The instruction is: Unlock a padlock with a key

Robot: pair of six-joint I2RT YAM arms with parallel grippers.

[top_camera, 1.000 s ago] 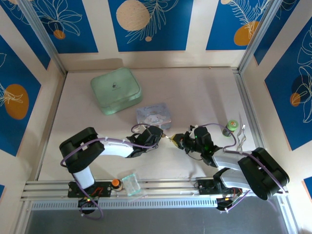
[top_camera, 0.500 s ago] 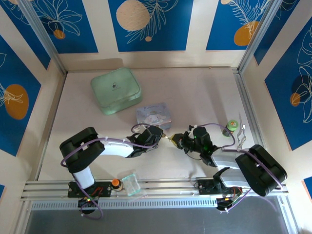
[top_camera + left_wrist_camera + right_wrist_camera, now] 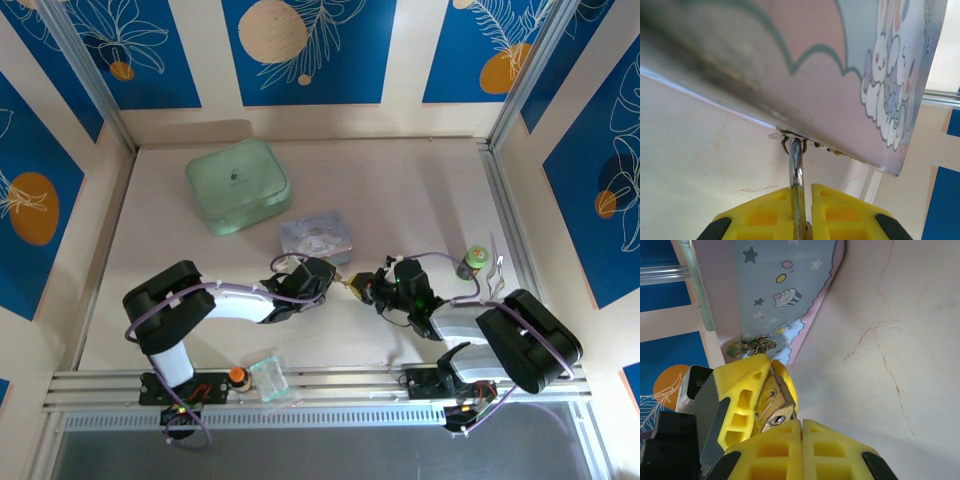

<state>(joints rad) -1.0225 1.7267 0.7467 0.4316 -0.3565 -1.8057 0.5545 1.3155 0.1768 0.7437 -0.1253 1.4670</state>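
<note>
The brass padlock (image 3: 771,401) hangs by its silver shackle (image 3: 796,165) from the hasp of the pastel cartoon tin (image 3: 316,237). My left gripper (image 3: 805,189) is shut on the padlock, with the shackle running up between its yellow fingers (image 3: 742,385). In the right wrist view the keyhole (image 3: 777,419) faces my right gripper (image 3: 801,424), which is shut with its tips right at the lock's bottom face. In the top view the padlock (image 3: 351,286) sits between the left gripper (image 3: 336,279) and the right gripper (image 3: 366,290). The key is hidden.
A mint-green lidded box (image 3: 237,186) lies at the back left. A small green-capped bottle (image 3: 474,261) stands by the right rail. An orange knob (image 3: 238,375) and a clear plastic piece (image 3: 268,376) sit on the front rail.
The right arm's elbow has drifted slightly left. Both grippers and the padlock stay where they were.
</note>
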